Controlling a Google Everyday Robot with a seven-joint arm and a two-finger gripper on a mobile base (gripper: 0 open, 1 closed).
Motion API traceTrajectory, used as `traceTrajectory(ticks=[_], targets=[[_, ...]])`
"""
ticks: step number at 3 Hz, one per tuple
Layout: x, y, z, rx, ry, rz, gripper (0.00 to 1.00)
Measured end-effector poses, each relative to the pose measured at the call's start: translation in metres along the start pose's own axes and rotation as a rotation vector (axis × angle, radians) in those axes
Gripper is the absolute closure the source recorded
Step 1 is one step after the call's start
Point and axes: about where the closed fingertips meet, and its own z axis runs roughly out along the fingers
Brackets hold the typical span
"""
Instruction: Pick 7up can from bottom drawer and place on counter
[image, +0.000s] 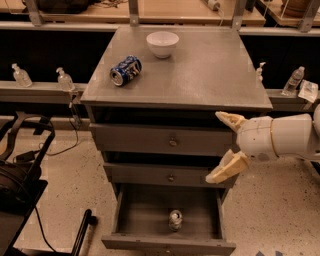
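In the bottom drawer (142, 212), which is pulled out, the 7up can (175, 220) stands near the front and roughly midway across, apart from the walls. It looks upright: its silver top faces up and its long axis runs vertically, though the can is small and a slight lean cannot be ruled out.

The gripper (215, 147) hangs in front of the cabinet's right side, level with the two upper drawers and well above the can. It is released, with its two pale fingers spread wide and nothing between them.

The step in hand appears to be the approach, with no grasp made yet. The next move calls for dropping the gripper into the drawer, clear of the middle drawer's front, and closing the fingers on opposite sides of the can.

The desk (205, 70) already carries a blue can (125, 70) on its side and a white bowl (162, 43).
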Motion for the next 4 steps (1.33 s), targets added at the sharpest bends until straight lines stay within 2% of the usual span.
traceTrajectory(ticks=[1,2,3,4], targets=[[0.033,0.018,0.043,-0.046,-0.106,-0.011,0.00],[0.103,0.049,0.101,-0.070,-0.261,-0.005,0.00],[0.164,0.076,0.135,-0.062,-0.327,0.050,0.00],[0.167,0.076,0.138,-0.061,-0.330,0.046,0.00]])
